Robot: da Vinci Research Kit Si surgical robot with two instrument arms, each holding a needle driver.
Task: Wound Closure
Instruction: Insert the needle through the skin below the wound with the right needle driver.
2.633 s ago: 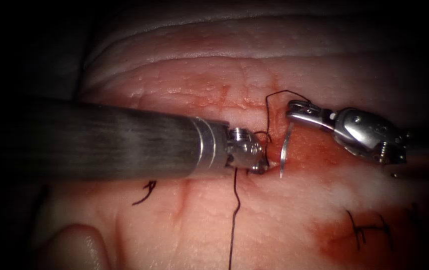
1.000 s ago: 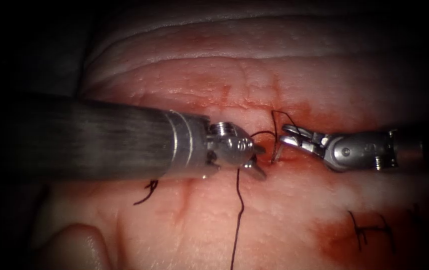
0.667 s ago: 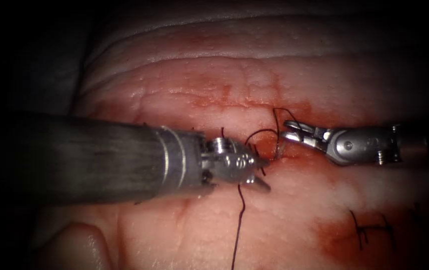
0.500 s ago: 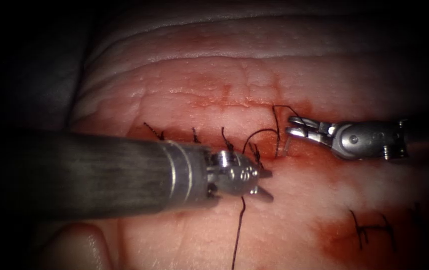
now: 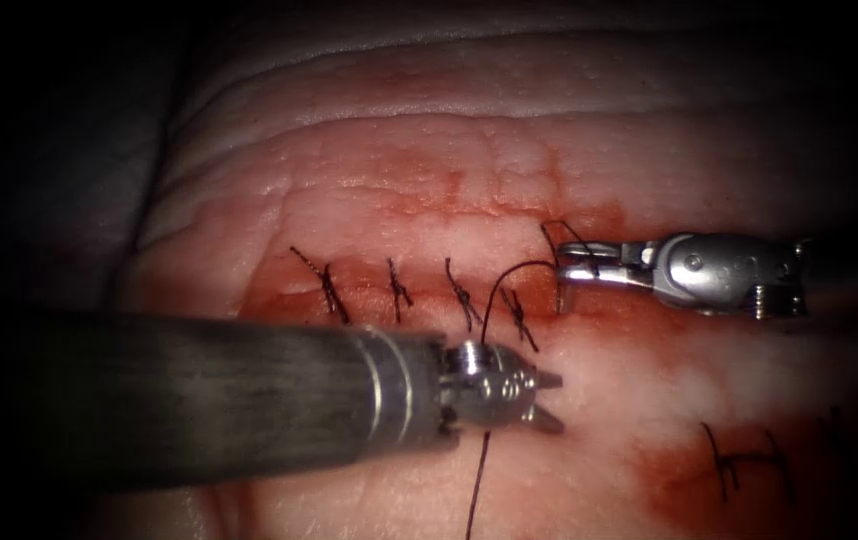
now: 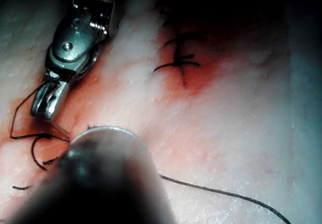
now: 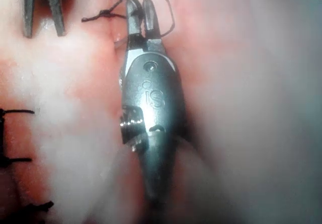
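We found the right tool (image 5: pixel 564 272) with its jaws parted around the needle (image 5: pixel 560 297), not clamped on it, near the thread end of its curve. Just a short piece of steel showed beneath the jaws, and the rest seemed to be sunk in the tissue (image 5: pixel 429 170) at the right end of the cut (image 5: pixel 429 283), just right of the 4 stitches (image 5: pixel 399 290). The left tool (image 5: pixel 557 403) sat below the stitch row with its jaws spread and pinching nothing. The thread (image 5: pixel 497 285) arched from the needle and ran down behind it. We judged the needle light, stiff and slick, so it would likely twist unless gripped squarely across its body, away from the point. The thread looked limp and easy to fray, and the tissue seemed soft enough to tear under a hard pull.
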